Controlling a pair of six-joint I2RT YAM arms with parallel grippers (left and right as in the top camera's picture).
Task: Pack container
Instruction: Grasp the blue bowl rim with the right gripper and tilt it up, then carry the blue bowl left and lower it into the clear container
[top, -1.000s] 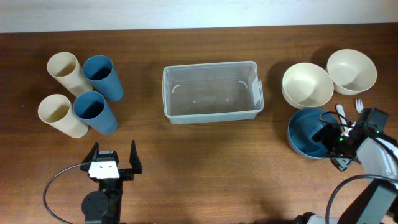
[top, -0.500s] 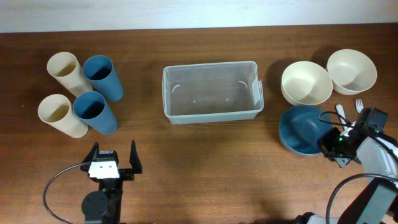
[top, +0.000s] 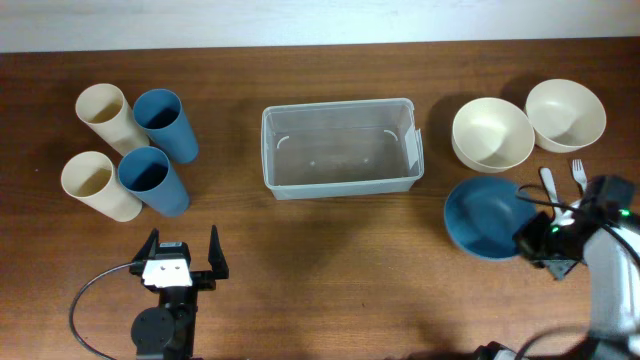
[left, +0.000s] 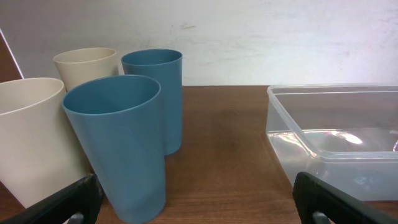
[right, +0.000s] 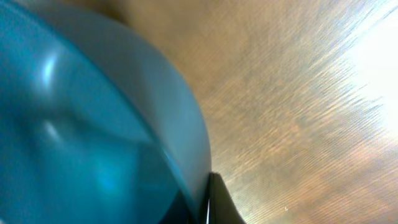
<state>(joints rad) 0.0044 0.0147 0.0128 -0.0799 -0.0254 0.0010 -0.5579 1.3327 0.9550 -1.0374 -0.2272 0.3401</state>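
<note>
My left gripper (top: 183, 240) is matte black: two flat fingers (top: 214, 250) stand like prongs on a crossbar, and a small white block (top: 166, 268) with dark marks sits at the middle. Below it is a round black joint (top: 155, 325), and a thin black cable (top: 85, 298) sweeps out from the side in a wide loop. My left wrist camera catches those fingers only as dark, blunt wedges in the lower corners. My right gripper (top: 528, 240) is black as well, with tiny green lights (top: 553, 227) glowing on its housing. A smooth, pale grey link (top: 615, 265) joins it, with a fine black wire (top: 525, 190) arching over. My right wrist camera shows just the black tips of both right fingers (right: 219, 200).
</note>
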